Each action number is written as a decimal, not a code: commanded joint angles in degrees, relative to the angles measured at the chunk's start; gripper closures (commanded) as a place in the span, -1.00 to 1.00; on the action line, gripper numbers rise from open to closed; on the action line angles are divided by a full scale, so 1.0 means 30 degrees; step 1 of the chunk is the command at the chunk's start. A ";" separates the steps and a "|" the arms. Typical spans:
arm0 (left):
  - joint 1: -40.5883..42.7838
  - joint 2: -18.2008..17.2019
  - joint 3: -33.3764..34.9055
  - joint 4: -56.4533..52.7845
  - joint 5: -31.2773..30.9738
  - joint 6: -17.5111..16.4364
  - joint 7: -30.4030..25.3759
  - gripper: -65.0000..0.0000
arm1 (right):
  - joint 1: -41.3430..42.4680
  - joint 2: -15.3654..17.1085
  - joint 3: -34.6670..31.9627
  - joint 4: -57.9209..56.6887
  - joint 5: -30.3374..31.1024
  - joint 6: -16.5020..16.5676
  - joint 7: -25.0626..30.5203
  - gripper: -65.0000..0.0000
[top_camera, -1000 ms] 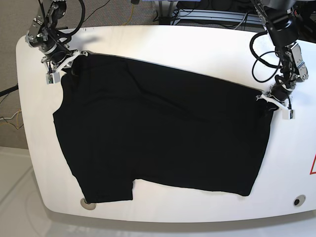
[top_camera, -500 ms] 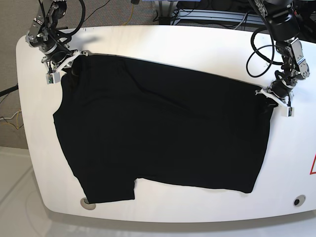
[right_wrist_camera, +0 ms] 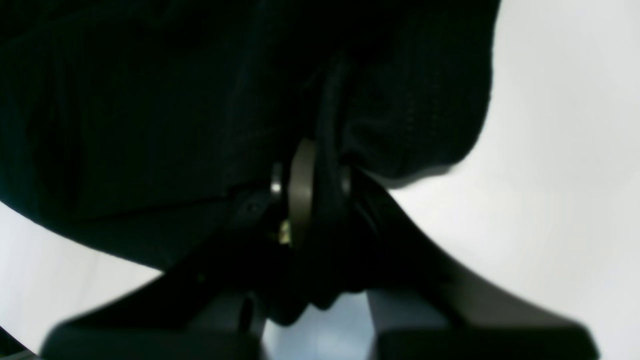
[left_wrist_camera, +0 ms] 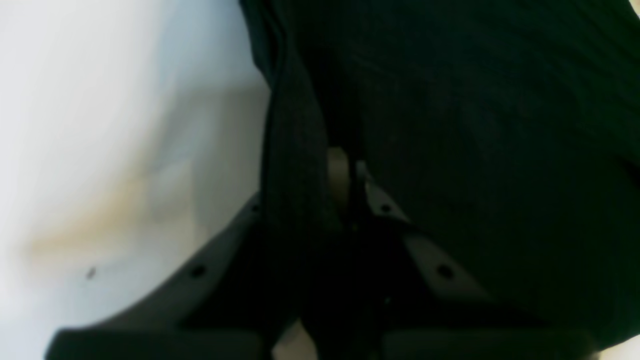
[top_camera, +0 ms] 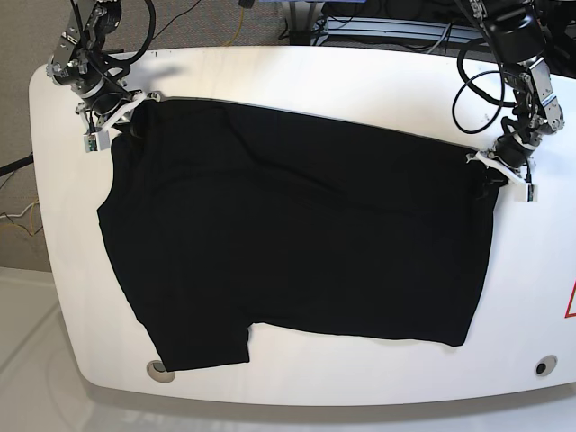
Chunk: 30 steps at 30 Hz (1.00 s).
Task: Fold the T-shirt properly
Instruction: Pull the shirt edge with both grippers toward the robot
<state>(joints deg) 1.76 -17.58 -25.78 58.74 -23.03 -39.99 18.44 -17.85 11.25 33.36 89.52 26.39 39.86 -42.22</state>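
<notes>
The black T-shirt [top_camera: 297, 238] lies spread flat over the white table [top_camera: 270, 72], one short sleeve toward the near left. My left gripper [top_camera: 490, 177] is shut on the shirt's far right corner. In the left wrist view the black cloth [left_wrist_camera: 475, 125] runs between the closed fingers [left_wrist_camera: 339, 175]. My right gripper [top_camera: 126, 115] is shut on the far left corner. In the right wrist view the cloth [right_wrist_camera: 150, 100] bunches around the closed fingers [right_wrist_camera: 300, 185]. The far edge of the shirt runs taut between the two grippers.
Cables and a metal frame [top_camera: 387, 31] sit behind the table's far edge. A round hole [top_camera: 160, 369] is at the near left of the table and another [top_camera: 541, 366] at the near right. A red mark [top_camera: 571, 301] shows at the right edge.
The left gripper has moved slightly away and to the right with its corner, pulling the shirt's far edge straighter. The right gripper has stayed in place.
</notes>
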 commanded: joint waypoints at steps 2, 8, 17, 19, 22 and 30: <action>0.0747 -0.0131 0.0051 -0.0137 0.1507 0.0362 0.1928 0.93 | -0.0073 0.0193 0.0087 0.0213 0.0126 -0.0025 0.0021 0.89; 0.1626 -0.0102 0.0022 -0.0166 0.1507 0.1564 0.1928 0.93 | -0.0542 0.0193 0.0087 0.0184 0.0096 -0.0025 0.0021 0.89; 0.3501 -0.0102 0.0022 -0.0166 0.1507 0.1944 0.1928 0.93 | -0.1070 0.0310 0.0204 0.0184 0.0096 -0.0025 0.0021 0.89; 0.3912 -0.0102 -0.0007 -0.0166 0.1507 0.1944 0.1928 0.93 | -0.1128 0.0339 0.0234 0.0184 0.0096 -0.0025 0.0021 0.89; 0.4410 -0.0102 -0.0007 -0.0166 0.1507 0.1944 0.1928 0.93 | -0.1157 0.0369 0.0234 0.0184 0.0067 -0.0025 0.0021 0.89; 0.6197 -0.0102 0.0051 -0.0166 0.1507 0.1944 0.1928 0.93 | -0.1538 0.0603 0.0234 0.0213 0.0067 -0.0025 0.0080 0.89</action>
<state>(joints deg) 16.21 -18.41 -26.39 60.25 -31.27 -39.75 8.40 -21.71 11.94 33.80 89.65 27.90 39.97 -40.23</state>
